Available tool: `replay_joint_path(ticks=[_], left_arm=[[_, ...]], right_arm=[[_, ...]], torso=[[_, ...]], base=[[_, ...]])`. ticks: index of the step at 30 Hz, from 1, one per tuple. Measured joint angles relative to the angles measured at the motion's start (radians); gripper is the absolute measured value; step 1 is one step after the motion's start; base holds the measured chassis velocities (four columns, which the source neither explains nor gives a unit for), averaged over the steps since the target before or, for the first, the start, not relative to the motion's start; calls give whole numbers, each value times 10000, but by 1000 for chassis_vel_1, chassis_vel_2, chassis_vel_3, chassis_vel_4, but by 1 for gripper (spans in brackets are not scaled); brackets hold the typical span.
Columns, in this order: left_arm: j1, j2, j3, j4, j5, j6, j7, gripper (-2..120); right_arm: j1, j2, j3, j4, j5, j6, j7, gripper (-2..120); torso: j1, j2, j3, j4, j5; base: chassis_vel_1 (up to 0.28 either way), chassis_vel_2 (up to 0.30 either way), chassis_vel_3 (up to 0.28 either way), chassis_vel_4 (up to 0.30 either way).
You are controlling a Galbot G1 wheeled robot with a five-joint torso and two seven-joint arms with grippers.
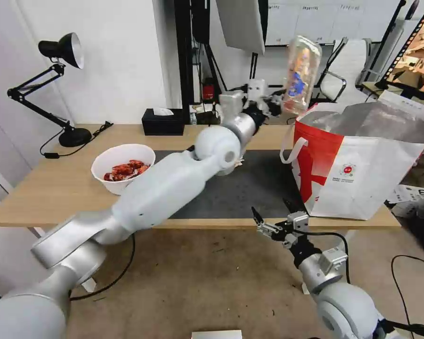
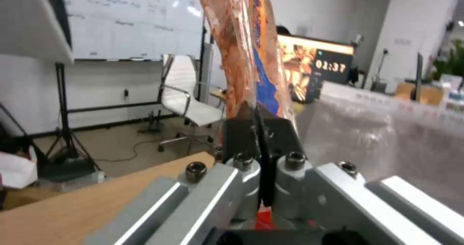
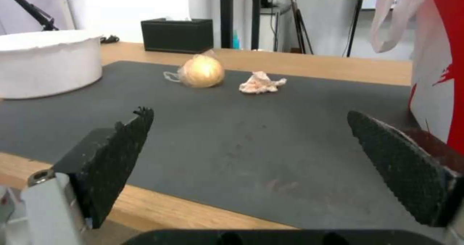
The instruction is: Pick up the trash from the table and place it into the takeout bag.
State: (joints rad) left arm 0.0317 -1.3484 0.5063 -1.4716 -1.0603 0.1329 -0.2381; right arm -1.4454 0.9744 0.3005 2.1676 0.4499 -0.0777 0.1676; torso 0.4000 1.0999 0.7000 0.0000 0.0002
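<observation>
Head view: the clear plastic box [image 1: 302,74] is held aloft by the left gripper [image 1: 274,107], over the takeout bag [image 1: 362,169] rim.

Left wrist view: jaws are pinched on the box's edge.

Right wrist view: the right gripper [image 3: 251,129] is held spread at the desk [image 3: 338,69] edge, with the knotted beige bag [image 3: 202,71] and crumpled tissue [image 3: 261,83] well beyond.

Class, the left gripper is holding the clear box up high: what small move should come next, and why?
Probably shift the left gripper sideways over the takeout bag: the clear plastic box it clamps hangs above the bag's near rim, not yet over its open mouth.
</observation>
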Motion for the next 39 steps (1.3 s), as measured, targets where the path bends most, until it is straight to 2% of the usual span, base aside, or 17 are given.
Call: replay_joint_path(ticks=[6, 11, 18, 22, 30, 31, 33, 34, 36, 37, 39], left_arm=[[-1, -259, 135, 262, 129, -103, 198, 0], [-97, -574, -120, 490, -285, -138, 205, 0], [-249, -848, 200, 1046, 500, -228, 571, 0], [-245, -1050, 528, 1367, 1410, -380, 929, 0], [-261, -1104, 693, 1470, 1706, -446, 1183, 0], [-261, -1081, 726, 1458, 1707, -452, 1184, 1], [-235, -1032, 785, 1348, 1712, -469, 1169, 12], [-235, -1032, 785, 1348, 1712, -469, 1169, 12], [-215, -1003, 796, 1272, 1707, -479, 1130, 22], [-215, -1003, 796, 1272, 1707, -479, 1130, 22], [-204, -939, 783, 1127, 1633, -509, 981, 32]], right_arm=[[77, 15, -33, -119, 1, -5, 0, 100], [204, 16, -64, -257, 31, -6, 0, 100], [409, -10, -122, -434, 108, -6, 3, 100], [480, -27, -143, -474, 148, -14, 6, 100], [429, -24, -138, -468, 157, -17, 8, 100], [421, -24, -135, -461, 158, -17, 9, 100], [414, -26, -129, -434, 177, -20, 14, 100], [414, -26, -129, -434, 177, -20, 14, 100], [408, -23, -126, -427, 191, -31, 24, 100], [408, -23, -126, -427, 191, -31, 24, 100], [389, -7, -124, -406, 207, -48, 35, 100]], torso=[[0, 0, 0, 0, -1], [0, 0, 0, 0, -2], [0, 0, 0, 1, -2], [0, 0, 0, -1, -1], [0, 0, 0, -1, -2], [0, 0, 0, -1, -2], [0, 0, 0, 0, -2], [0, 0, 0, 0, -2], [0, 1, 0, 0, -3], [0, 1, 0, 0, -3], [0, 0, 0, -1, -2]], base=[[0, 0, 0, 0], [0, 0, 0, 0], [0, 0, 0, 0], [0, 0, 0, 0], [0, 0, 0, 0], [0, 0, 0, 0], [0, 0, 0, 0], [0, 0, 0, 0], [0, 0, 0, 0], [0, 0, 0, 0], [0, 0, 0, 0]])
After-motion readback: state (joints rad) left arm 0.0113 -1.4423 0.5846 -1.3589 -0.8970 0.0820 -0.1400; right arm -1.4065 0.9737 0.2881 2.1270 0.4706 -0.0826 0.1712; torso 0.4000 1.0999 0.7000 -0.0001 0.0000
